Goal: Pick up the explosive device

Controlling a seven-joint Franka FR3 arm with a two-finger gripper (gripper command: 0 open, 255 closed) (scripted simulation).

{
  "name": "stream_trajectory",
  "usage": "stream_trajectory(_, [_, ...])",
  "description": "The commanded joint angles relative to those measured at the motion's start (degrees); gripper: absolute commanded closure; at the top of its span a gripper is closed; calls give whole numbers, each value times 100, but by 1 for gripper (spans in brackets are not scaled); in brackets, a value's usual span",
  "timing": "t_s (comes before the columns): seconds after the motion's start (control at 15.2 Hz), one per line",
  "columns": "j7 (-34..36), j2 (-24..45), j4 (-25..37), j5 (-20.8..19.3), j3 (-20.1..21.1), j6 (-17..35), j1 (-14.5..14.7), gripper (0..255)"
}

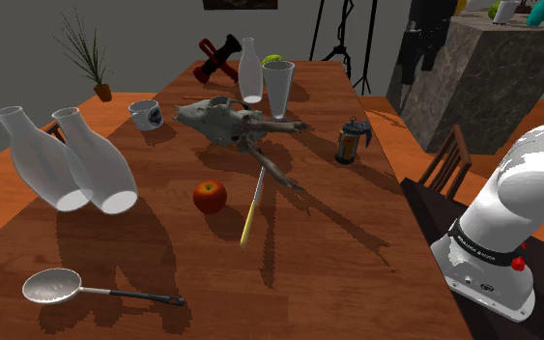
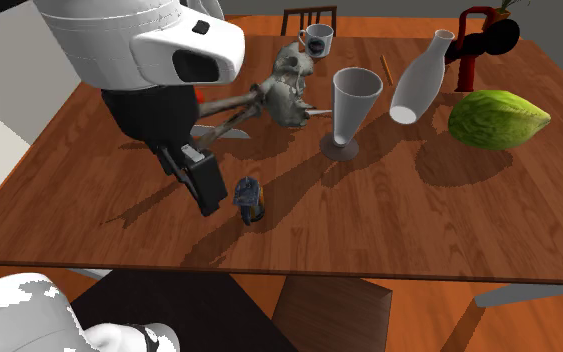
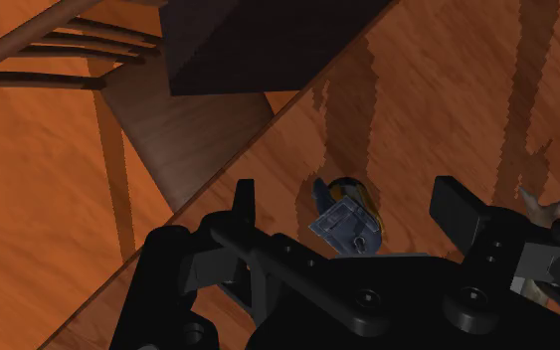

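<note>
The explosive device point(image 1: 352, 142) is a small dark grenade-like canister with a yellowish band and a grey lever on top. It stands upright on the brown wooden table point(image 1: 357, 261), close to the edge that faces the arm's stand. In the second exterior view my black gripper point(image 2: 207, 188) hangs just beside the device point(image 2: 250, 200), slightly above the tabletop. The wrist view has the device point(image 3: 345, 214) lying between my open gripper point(image 3: 348, 191) fingers, farther along and untouched by either one.
An animal skull with long bones point(image 1: 223, 120) lies mid-table, near a clear goblet point(image 1: 278, 89), an apple point(image 1: 210, 196) and a yellow-handled knife point(image 1: 251, 207). White vases point(image 1: 86, 164), a mug point(image 1: 146, 114) and a spoon point(image 1: 57, 286) sit further off. A chair point(image 1: 443, 159) stands at the table's edge.
</note>
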Motion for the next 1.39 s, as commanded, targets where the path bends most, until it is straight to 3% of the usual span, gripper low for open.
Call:
stream_trajectory(0.0, [0,0,0,0,0,0,0,0])
stream_trajectory(0.4, [-1382,318,-844,-78,-506,1501,490,0])
stream_trajectory(0.86, [-3036,1158,-1411,24,-1059,3235,1117,0])
stream_trajectory(1.32, [-3059,1355,-1828,10,-1102,3848,1114,0])
